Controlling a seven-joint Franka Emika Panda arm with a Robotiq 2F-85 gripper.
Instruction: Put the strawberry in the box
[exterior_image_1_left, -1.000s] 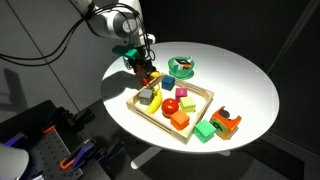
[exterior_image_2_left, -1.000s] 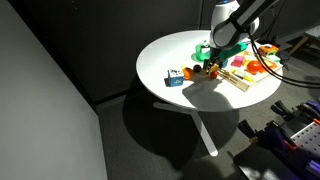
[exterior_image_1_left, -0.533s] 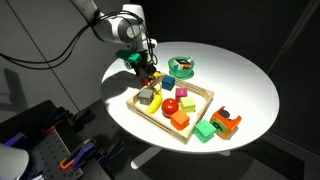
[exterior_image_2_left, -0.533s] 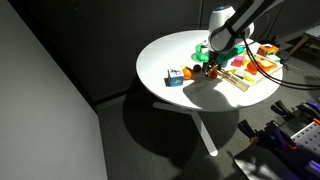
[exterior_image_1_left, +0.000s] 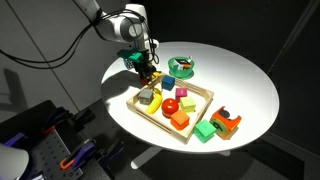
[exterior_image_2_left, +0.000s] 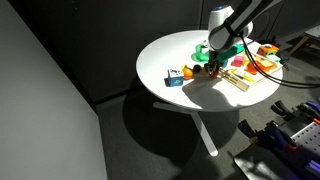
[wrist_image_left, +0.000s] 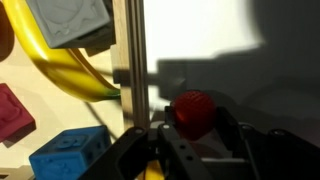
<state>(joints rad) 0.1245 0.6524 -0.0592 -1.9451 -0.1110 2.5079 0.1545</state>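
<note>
Strawberry (wrist_image_left: 193, 112) sits within the gripper (wrist_image_left: 196, 135), just outside the box (wrist_image_left: 131, 60).

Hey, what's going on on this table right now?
The robot's claw is down at a corner of the wooden box, just outside its wall. The wrist view shows the red strawberry between the claw's jaws, outside that wall, so it is not yet in the box. Whether the claw is shut on it is unclear.

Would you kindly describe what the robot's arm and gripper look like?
The arm is white, built of rounded segments with darker joints, and black cables trail from it. A green part sits at the wrist. The gripper is black, with dark angular fingers in the wrist view.
</note>
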